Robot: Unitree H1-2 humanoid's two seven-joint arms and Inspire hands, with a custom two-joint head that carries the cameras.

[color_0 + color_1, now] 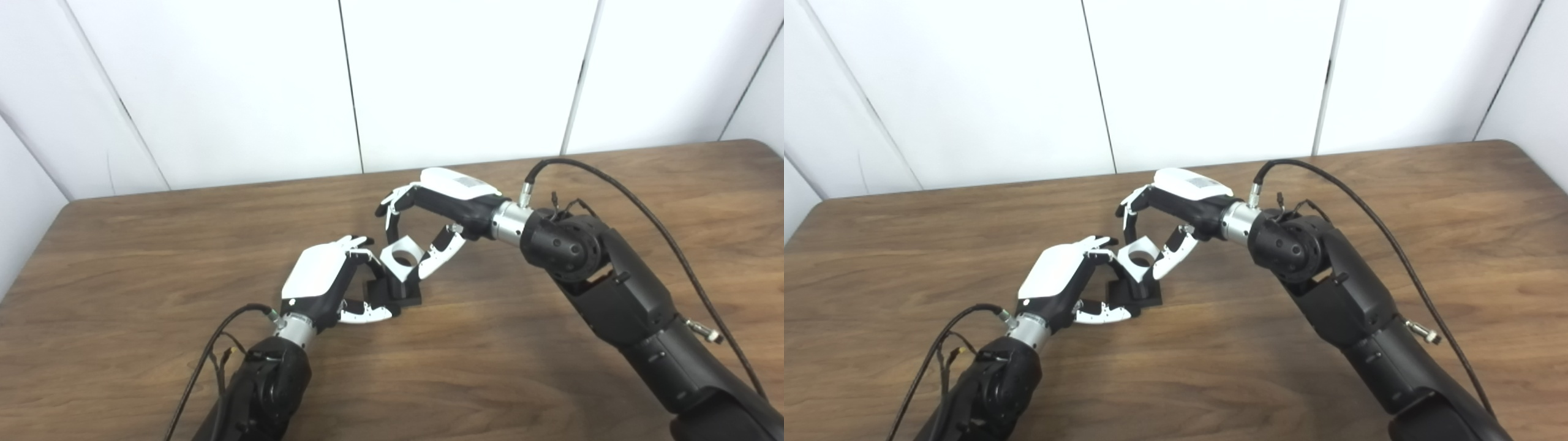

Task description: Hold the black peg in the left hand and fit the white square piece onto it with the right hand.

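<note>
The black peg (pixel 401 293), with a flat square base, rests on the wooden table (pixel 520 367) at its middle. My left hand (pixel 327 278) is closed on the peg from the left, fingers behind it and thumb along the front of the base. The white square piece (pixel 401 256), with a round hole, sits tilted on top of the peg. My right hand (pixel 438 208) comes in from the right and pinches the white piece between its fingers on the far left corner and its thumb on the right side. The same shows in the right eye view: peg (pixel 1145 295), white piece (pixel 1140 257).
The brown table ends at a white panelled wall (pixel 429 79) at the back. A black cable (pixel 643 208) loops over my right forearm, and another cable (pixel 202 361) hangs beside my left wrist.
</note>
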